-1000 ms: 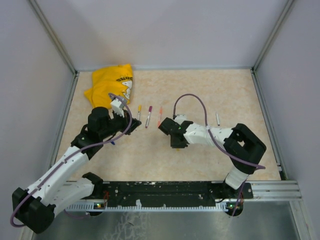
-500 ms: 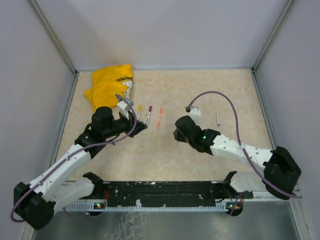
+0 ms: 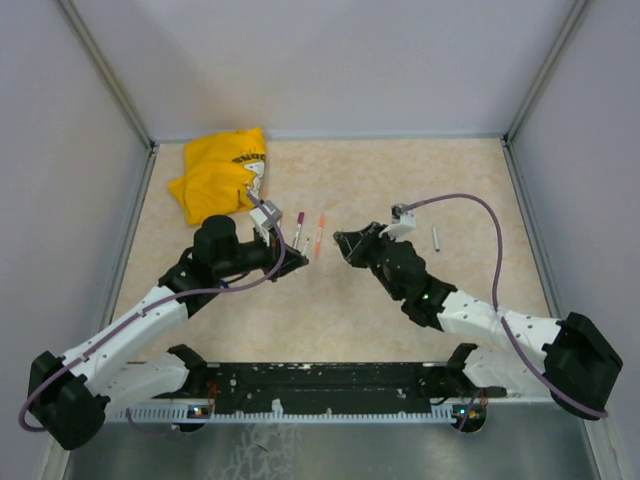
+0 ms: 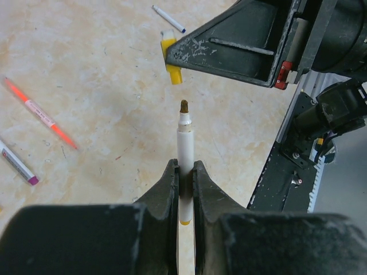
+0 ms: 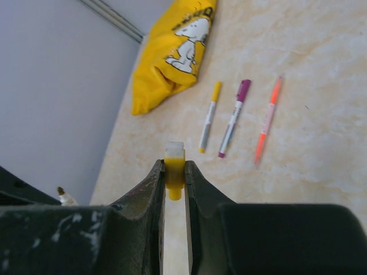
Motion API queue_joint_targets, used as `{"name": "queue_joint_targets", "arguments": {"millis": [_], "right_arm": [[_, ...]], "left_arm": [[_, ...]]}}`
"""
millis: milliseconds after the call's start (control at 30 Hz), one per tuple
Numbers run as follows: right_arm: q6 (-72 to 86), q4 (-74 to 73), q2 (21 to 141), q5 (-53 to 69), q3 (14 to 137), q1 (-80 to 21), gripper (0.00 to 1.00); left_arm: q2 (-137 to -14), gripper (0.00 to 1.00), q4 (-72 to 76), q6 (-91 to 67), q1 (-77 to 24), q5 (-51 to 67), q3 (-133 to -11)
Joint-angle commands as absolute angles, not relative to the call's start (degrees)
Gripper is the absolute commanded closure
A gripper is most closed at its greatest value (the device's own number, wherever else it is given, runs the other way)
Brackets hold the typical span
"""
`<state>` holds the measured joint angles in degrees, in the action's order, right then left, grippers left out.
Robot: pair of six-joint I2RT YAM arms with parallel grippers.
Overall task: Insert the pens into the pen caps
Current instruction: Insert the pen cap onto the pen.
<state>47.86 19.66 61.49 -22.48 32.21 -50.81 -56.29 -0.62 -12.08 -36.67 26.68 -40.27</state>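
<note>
Beige marbled tabletop [image 3: 420,180], enclosed by grey walls [image 3: 330,60]. On the yellow cloth [image 5: 172,51] a cartoon dog is printed; its lettering can only partly be read. A white pen [image 4: 184,134], tip bare, is clamped in the left gripper [image 4: 183,172]. A yellow cap [image 5: 174,160] is clamped in the right gripper [image 5: 174,175]. Tip and cap are held near, not touching. A purple-capped pen [image 5: 234,117] and an orange pen [image 5: 266,117] are left lying on the table. Since one second ago, both grippers have been brought together.
</note>
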Motion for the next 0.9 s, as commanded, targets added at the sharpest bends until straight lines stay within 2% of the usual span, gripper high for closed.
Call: {"name": "queue_joint_targets", "arguments": {"millis": [0,133,300,867], "right_arm": [[44.5,43.8,60.9,-21.9,29.5,-50.5,1.0],[44.4,58.2,63.1,-20.3,25.6,-50.4,1.0],[41.5,64.9,66.1,-14.0,25.6,-50.3,1.0],[41.9,68.4,70.1,-10.2,28.0,-50.2,1.0]], "left_arm": [[-56.0,1.0,2.5,-10.7,-36.9,29.9,-41.5],[-55.9,1.0,3.0,-11.0,-36.9,30.9,-41.3],[-56.1,1.0,3.4,-11.0,-36.9,31.7,-41.1],[-56.3,1.0,3.9,-10.9,-36.9,32.6,-41.0]]}}
